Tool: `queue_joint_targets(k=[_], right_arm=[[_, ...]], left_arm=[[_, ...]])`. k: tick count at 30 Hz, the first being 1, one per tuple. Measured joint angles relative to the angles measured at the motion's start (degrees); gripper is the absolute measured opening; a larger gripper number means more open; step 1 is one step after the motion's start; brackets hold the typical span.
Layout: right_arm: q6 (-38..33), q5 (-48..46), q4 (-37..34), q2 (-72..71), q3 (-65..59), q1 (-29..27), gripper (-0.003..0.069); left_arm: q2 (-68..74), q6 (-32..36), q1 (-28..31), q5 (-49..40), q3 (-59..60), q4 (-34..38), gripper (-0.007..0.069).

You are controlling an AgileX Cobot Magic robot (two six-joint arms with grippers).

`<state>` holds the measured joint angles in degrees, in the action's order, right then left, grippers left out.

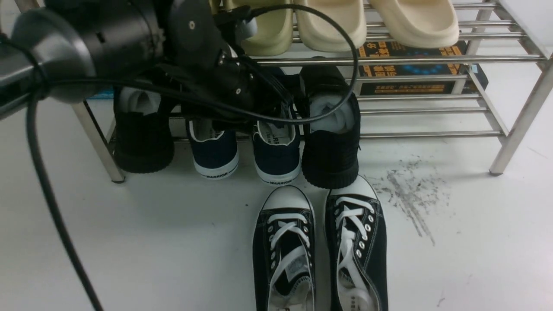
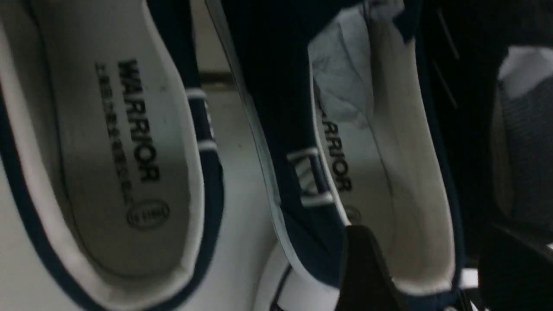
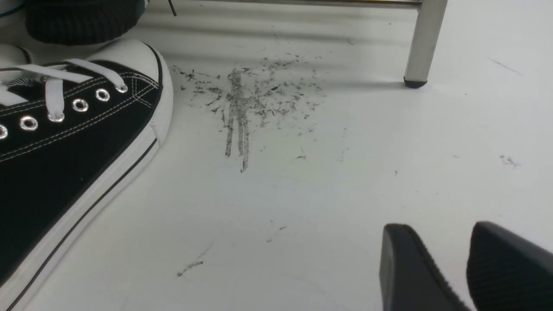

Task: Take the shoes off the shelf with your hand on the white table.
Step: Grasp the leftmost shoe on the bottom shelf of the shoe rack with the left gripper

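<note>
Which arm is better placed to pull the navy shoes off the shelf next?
Left. The left claw, open, is at the navy shoes' heels on the shelf; the right claw is over the white table by the scuff marks.

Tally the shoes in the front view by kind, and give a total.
Navy slip-ons: 2
All-black knit sneakers: 2
Black lace-up sneakers with white toe caps: 2
Pale slides: 3 in view
Total: 9
</note>
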<state>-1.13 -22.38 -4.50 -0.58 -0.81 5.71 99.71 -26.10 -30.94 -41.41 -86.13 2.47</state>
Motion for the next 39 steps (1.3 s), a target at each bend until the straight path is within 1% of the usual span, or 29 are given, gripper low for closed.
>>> queue_joint_targets(k=[6,10,13,25,27,30,31,32,33,34,35,37,39], right_arm=[[0.00,0.00,0.00,0.00,0.00,0.00,0.0237],[0.00,0.00,0.06,0.00,0.00,0.00,0.0237],[0.00,0.00,0.05,0.00,0.00,0.00,0.0237],[0.00,0.00,0.00,0.00,0.00,0.00,0.0237],[0.00,0.00,0.00,0.00,0.00,0.00,0.0237],[0.00,0.00,0.00,0.00,0.00,0.00,0.0237],[0.00,0.00,0.00,0.00,0.00,0.00,0.0237],[0.00,0.00,0.00,0.00,0.00,0.00,0.0237],[0.00,0.00,0.00,0.00,0.00,0.00,0.0237],[0.00,0.00,0.00,0.00,0.00,0.00,0.0237],[0.00,0.00,0.00,0.00,0.00,0.00,0.0237],[0.00,0.00,0.00,0.00,0.00,0.00,0.0237],[0.00,0.00,0.00,0.00,0.00,0.00,0.0237]], left_arm=[[3.00,-2.85,0.00,1.86,-0.53,-5.32,0.0393],[4.62,-6.88,0.00,2.26,-0.53,-9.68,0.0393],[5.63,-8.15,0.00,3.22,-0.57,-11.72,0.0393],[9.07,-8.42,0.00,8.11,-0.57,-12.50,0.0393],[9.69,-8.42,0.00,9.12,-0.57,-12.64,0.0383],[10.27,-8.42,0.00,9.18,-0.77,-13.02,0.0325],[10.42,-8.42,0.00,9.18,-0.84,-13.21,0.0286],[10.43,-8.42,0.00,9.12,-0.84,-13.36,0.0267],[10.53,-8.36,0.00,8.92,-0.90,-13.63,0.0217],[10.53,-8.36,0.00,8.33,-1.02,-13.86,0.0117],[10.53,-8.36,0.00,8.15,-1.02,-13.86,0.0080],[10.29,-8.36,0.00,7.79,-1.02,-13.92,0.0048],[9.92,-8.36,0.00,7.48,-1.02,-13.47,0.0043]])
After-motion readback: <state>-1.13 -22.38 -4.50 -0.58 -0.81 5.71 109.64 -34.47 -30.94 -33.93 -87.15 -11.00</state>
